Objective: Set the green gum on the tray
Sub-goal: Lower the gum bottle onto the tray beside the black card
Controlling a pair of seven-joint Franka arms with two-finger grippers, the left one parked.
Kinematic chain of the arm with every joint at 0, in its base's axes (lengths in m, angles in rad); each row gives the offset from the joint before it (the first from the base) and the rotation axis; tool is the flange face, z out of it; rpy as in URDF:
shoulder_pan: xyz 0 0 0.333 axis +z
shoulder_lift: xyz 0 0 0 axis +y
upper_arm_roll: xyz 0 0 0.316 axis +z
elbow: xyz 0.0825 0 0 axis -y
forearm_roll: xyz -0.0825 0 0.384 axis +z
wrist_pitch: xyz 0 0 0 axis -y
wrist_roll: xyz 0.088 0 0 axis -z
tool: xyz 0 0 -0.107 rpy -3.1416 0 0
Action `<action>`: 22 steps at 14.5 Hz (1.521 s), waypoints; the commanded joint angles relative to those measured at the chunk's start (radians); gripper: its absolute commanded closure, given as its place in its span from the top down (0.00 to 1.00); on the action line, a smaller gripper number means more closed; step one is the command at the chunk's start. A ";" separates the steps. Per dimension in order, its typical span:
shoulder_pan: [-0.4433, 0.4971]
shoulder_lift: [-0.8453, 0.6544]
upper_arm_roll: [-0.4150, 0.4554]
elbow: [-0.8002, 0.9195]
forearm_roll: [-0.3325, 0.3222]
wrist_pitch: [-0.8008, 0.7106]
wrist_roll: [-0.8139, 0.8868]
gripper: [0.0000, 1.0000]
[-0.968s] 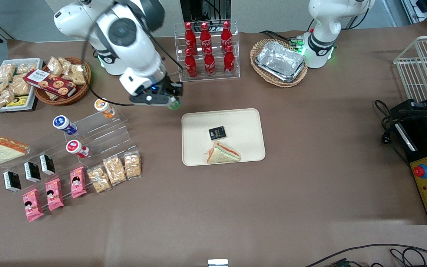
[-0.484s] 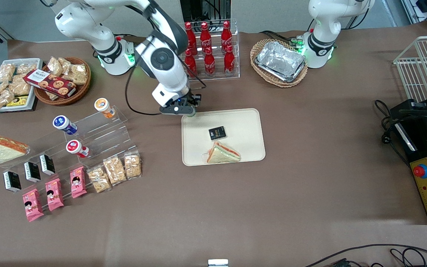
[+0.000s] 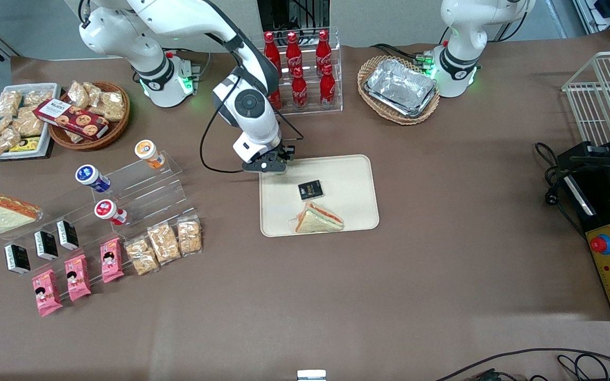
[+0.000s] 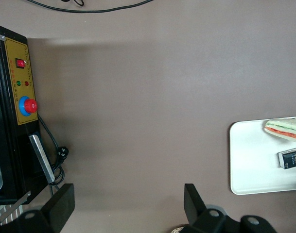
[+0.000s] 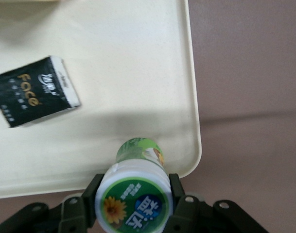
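1. The right arm's two-finger gripper (image 3: 270, 168) hangs low over the tray corner that lies farthest from the front camera and toward the working arm's end of the table. It is clenched on the small green cylindrical gum bottle (image 5: 135, 196), one black finger (image 5: 91, 196) pressed to each side just under the white-rimmed lid.

2. The large flat cream-beige plastic tray (image 3: 352, 174) lies directly under the bottle; in the wrist view the bottle's green base (image 5: 138, 147) points down onto the tray floor, just inside the rounded corner and near the low raised rim (image 5: 195, 121).

3. The bottle's long axis runs roughly upright, lid toward the wrist camera and base toward the tray, possibly a little tilted. Whether the base already touches the floor I cannot tell; the shadow beneath suggests it is close.

4. I judge the coming move to be a short straight descent and release, since the bottle already sits over the tray and needs no sideways shift.

5. Nearer the front camera on the tray are the small black box with gold lettering (image 3: 310, 189) and the wrapped triangular sandwich (image 3: 318, 218), both well apart from the bottle.
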 commanded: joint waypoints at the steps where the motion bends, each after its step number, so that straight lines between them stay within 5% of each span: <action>1: 0.014 0.020 -0.013 0.003 -0.012 0.027 0.012 0.23; 9: 0.014 0.051 -0.015 0.009 -0.033 0.042 0.012 0.29; 11: 0.006 0.051 -0.016 0.011 -0.035 0.044 0.012 0.56; 13: 0.001 0.051 -0.016 0.012 -0.035 0.044 0.012 1.00; 20: -0.006 0.000 -0.021 0.015 -0.059 0.025 0.006 1.00; 22: -0.006 -0.059 -0.086 0.044 -0.072 -0.052 -0.006 1.00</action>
